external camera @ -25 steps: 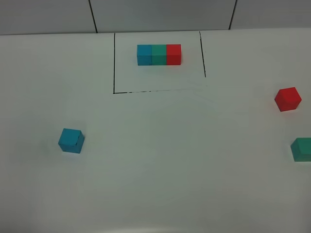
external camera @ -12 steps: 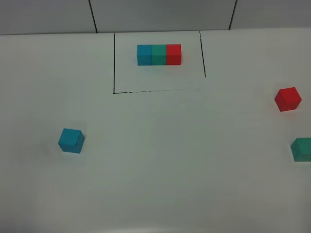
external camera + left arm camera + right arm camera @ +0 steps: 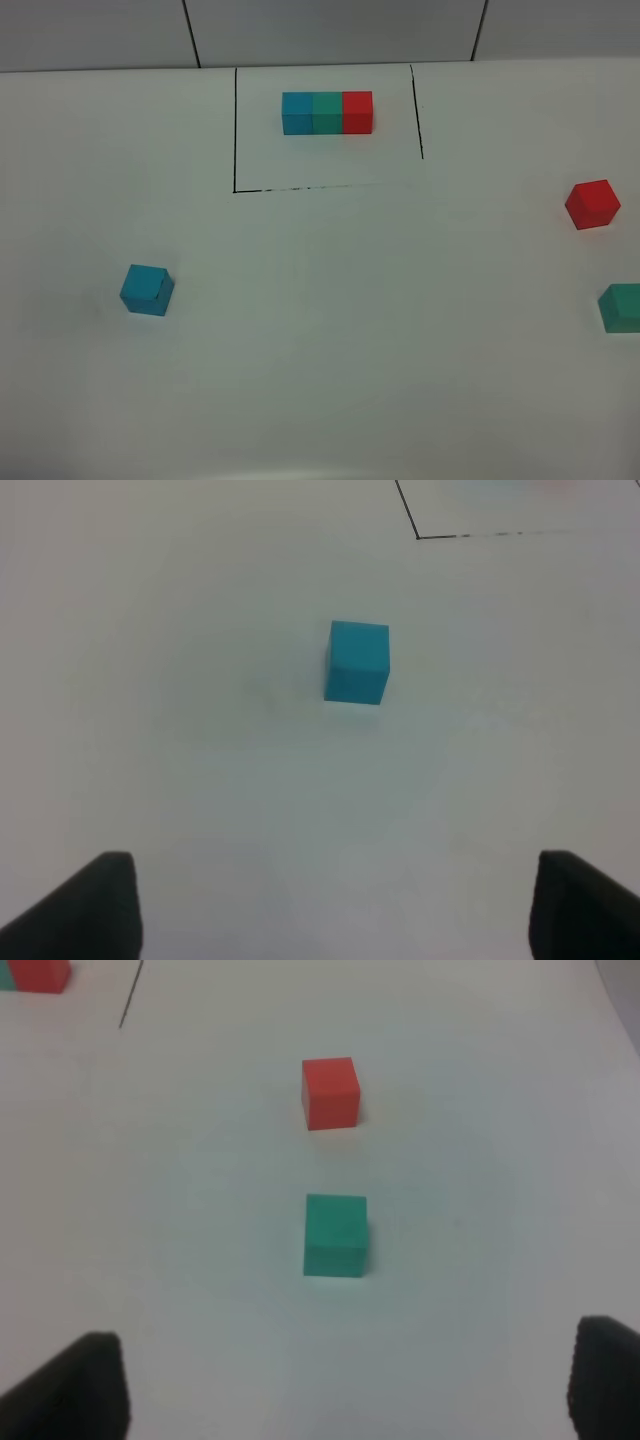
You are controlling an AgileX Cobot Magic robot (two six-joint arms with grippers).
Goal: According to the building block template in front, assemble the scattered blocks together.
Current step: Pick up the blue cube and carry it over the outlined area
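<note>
At the lower corners of each wrist view, left fingers (image 3: 80,910) and right fingers (image 3: 70,1385) gape wide, empty. Blue cube (image 3: 147,290) lies lower left, red cube (image 3: 592,204) and green cube (image 3: 622,307) at the right edge, template (image 3: 327,112) upper centre. Nothing has moved, so assembly looks unstarted.

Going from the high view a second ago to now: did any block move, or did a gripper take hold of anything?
Nothing visibly changed. The blue block, red block and green block lie apart exactly where they were, and the template row is untouched. No block has been taken hold of or let go.
</note>
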